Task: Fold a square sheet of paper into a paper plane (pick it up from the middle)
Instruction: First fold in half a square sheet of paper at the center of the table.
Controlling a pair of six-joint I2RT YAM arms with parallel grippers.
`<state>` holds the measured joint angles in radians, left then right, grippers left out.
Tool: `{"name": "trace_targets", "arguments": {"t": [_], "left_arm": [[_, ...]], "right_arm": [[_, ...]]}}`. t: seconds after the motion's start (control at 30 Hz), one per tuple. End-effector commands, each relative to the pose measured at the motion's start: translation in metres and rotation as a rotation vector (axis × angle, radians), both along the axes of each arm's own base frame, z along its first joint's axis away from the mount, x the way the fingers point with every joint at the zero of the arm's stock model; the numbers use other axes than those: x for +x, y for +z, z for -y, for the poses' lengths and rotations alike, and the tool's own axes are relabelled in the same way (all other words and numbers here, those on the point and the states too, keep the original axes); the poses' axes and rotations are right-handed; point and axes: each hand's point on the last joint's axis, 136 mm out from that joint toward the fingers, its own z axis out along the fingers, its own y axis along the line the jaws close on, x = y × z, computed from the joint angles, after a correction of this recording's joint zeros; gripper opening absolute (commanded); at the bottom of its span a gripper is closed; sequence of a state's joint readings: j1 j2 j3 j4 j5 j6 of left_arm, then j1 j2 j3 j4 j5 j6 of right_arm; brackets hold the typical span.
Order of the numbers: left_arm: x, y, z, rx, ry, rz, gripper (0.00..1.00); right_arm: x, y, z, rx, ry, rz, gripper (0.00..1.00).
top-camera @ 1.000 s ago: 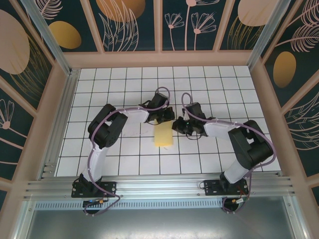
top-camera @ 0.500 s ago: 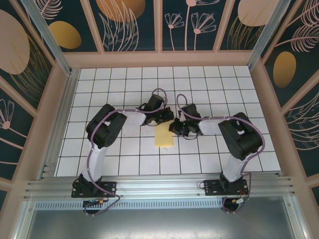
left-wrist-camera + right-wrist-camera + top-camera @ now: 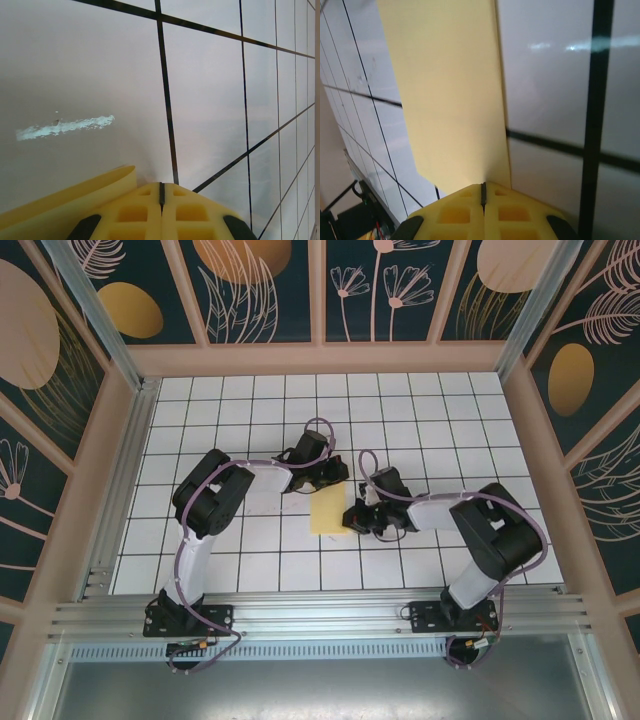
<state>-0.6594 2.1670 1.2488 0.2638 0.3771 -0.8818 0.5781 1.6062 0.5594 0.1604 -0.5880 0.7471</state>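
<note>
Tightly shut, right pincer (image 3: 482, 189) touches paper (image 3: 450, 90).

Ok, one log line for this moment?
paper: folded, lying on table | left gripper: shut, at far edge | right gripper: shut, at right edge

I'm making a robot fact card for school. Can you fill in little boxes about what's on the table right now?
paper: pale yellow rectangle, lying between the two arms
table: white tiles, black lines
left end effector: shut, at the paper's far edge, nothing pinched
right end effector: shut, tip at the paper's near right edge
plane: not made yet
</note>
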Motion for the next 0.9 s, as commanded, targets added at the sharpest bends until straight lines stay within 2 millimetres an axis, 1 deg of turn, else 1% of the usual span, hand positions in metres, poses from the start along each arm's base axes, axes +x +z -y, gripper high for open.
{"name": "trace_targets", "arguments": {"t": [0.0, 0.07, 0.13, 0.2, 0.27, 0.33, 0.37, 0.43, 0.47, 0.57, 0.7, 0.77, 0.87], "left_arm": [[-0.027, -0.072, -0.045, 0.197, 0.056, -0.168, 0.0], [-0.027, -0.071, -0.046, 0.195, 0.056, -0.166, 0.0], [-0.028, -0.071, -0.045, 0.194, 0.052, -0.168, 0.0], [-0.029, -0.071, -0.045, 0.191, 0.053, -0.17, 0.0], [-0.029, -0.071, -0.044, 0.181, 0.052, -0.174, 0.0], [-0.03, -0.071, -0.043, 0.171, 0.053, -0.182, 0.0], [-0.03, -0.071, -0.043, 0.168, 0.056, -0.185, 0.0], [-0.03, -0.071, -0.043, 0.161, 0.058, -0.19, 0.0], [-0.031, -0.071, -0.042, 0.156, 0.061, -0.195, 0.0], [-0.033, -0.071, -0.04, 0.138, 0.064, -0.21, 0.0], [-0.033, -0.071, -0.041, 0.133, 0.073, -0.214, 0.0], [-0.033, -0.07, -0.041, 0.129, 0.074, -0.215, 0.0], [-0.033, -0.071, -0.04, 0.128, 0.075, -0.218, 0.0]], "right_arm": [[-0.025, -0.001, 0.008, -0.027, 0.016, -0.083, 0.03], [-0.007, 0.022, 0.002, 0.0, 0.002, 0.001, 0.03], [0.018, 0.042, 0.0, 0.019, -0.047, 0.083, 0.04], [0.041, 0.054, -0.002, 0.031, -0.091, 0.141, 0.04], [0.06, 0.049, -0.006, 0.008, -0.125, 0.157, 0.04], [0.075, 0.042, -0.011, -0.012, -0.147, 0.158, 0.03], [0.083, 0.037, -0.011, -0.034, -0.165, 0.159, 0.03], [0.096, 0.032, -0.011, -0.052, -0.197, 0.171, 0.03], [0.108, 0.03, -0.003, -0.053, -0.239, 0.175, 0.02], [0.119, 0.025, 0.0, -0.069, -0.271, 0.186, 0.02], [0.125, 0.018, 0.006, -0.09, -0.297, 0.197, 0.01], [0.126, 0.016, 0.005, -0.083, -0.285, 0.202, 0.01], [0.123, 0.016, -0.004, -0.039, -0.245, 0.202, 0.02]]}}
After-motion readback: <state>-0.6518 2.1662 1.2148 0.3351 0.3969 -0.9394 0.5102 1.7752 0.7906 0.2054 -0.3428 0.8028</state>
